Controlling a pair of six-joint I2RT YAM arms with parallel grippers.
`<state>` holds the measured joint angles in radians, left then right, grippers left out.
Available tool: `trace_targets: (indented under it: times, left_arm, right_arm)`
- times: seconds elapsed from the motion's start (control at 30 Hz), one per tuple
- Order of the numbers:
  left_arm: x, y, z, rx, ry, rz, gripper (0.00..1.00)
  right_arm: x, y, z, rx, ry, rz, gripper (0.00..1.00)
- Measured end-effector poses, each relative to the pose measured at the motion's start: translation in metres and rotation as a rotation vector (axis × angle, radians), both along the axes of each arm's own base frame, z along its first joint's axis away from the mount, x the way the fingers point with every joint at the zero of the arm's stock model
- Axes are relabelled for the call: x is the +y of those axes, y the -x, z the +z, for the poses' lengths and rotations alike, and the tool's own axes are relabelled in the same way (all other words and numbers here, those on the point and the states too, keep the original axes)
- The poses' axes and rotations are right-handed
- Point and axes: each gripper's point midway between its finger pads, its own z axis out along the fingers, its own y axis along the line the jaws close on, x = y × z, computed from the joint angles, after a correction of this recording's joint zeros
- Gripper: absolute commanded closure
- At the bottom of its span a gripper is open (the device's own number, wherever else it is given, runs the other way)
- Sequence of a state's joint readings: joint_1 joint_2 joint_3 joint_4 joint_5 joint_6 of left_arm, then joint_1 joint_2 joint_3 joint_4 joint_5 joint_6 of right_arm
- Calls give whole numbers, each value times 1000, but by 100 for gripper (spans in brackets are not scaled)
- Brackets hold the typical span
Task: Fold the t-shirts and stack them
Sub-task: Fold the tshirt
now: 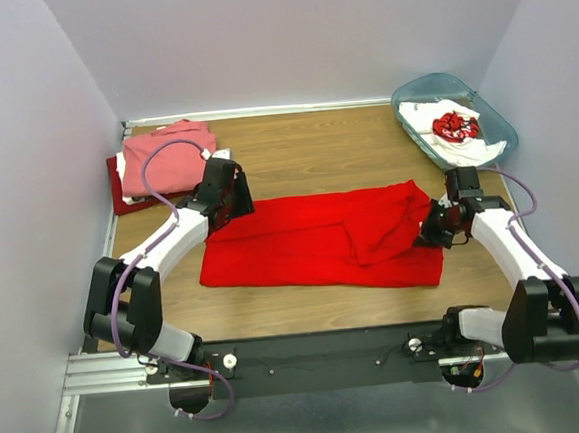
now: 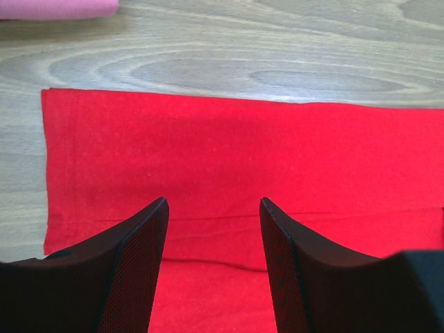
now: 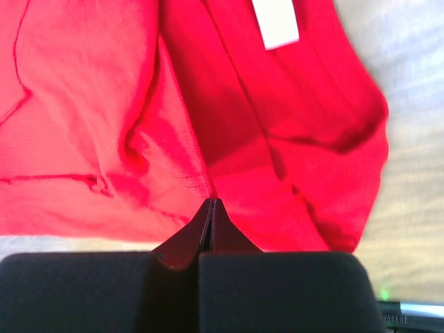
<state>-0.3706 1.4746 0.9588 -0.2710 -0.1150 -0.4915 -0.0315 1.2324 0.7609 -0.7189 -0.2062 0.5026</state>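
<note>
The right tool (image 3: 211, 202) is closed, pinching a wrinkled fold of the plain bright red soft cloth t-shirt (image 3: 104, 104) (its small white rectangular label (image 3: 275, 21) lies ahead). The left tool (image 2: 214, 208) hovers open over the shirt's smooth, flat part on the wood-grain surface (image 2: 243, 62).

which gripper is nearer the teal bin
Right. The right gripper, shut on the red shirt, is just nearside of the bin; the left gripper is open, far left by the pink shirt.
</note>
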Motion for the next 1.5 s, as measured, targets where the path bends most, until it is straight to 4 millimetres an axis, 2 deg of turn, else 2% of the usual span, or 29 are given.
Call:
trace_targets:
  times: [0.2, 0.37, 0.53, 0.6, 0.63, 0.7, 0.77, 0.83, 0.93, 1.0, 1.07, 1.13, 1.23, 1.33, 1.5]
  left_arm:
    - [-8, 0, 0, -11, 20, -26, 37]
    - [-13, -4, -1, -20, 26, -44, 37]
    - [-18, -3, -7, -8, 28, -68, 37]
    - [-20, -4, -6, -14, 32, -78, 37]
    - [-20, -4, -6, -18, 33, -85, 37]
    - [-21, -6, -5, -24, 33, -91, 37]
    - [-22, -6, -6, -26, 31, -99, 37]
    - [-22, -6, -6, -25, 30, -104, 37]
    - [-23, -5, -7, -24, 30, -110, 37]
    - [-24, -4, -7, -22, 31, -113, 37]
    - [-25, -4, -7, -21, 32, -118, 37]
    - [-26, -3, -7, -21, 32, -121, 37]
    - [-28, -2, -8, -17, 33, -126, 37]
    - [-27, 1, -8, -10, 33, -127, 37]
    - [-27, 5, -2, -11, 45, -119, 37]
  right_arm:
    - [4, 21, 13, 17, -19, -24, 100]
    - [6, 45, 13, 77, -26, -45, 100]
    - [7, 62, 17, 105, -33, -62, 99]
    - [8, 67, 16, 118, -36, -69, 84]
    - [8, 69, 15, 127, -37, -73, 66]
    - [8, 73, 13, 145, -37, -76, 59]
    - [8, 76, 13, 154, -37, -85, 57]
    - [8, 74, 16, 148, -36, -86, 57]
    - [9, 60, 31, 92, -28, -72, 57]
    - [18, 45, 41, 42, -25, -30, 58]
    - [32, 32, 42, 22, -10, 26, 58]
    - [56, 24, 36, 30, 6, 111, 58]
    - [95, 12, 16, 56, 25, 210, 58]
    - [116, 9, -4, 86, 55, 259, 58]
    - [130, -6, -20, 79, 76, 276, 58]
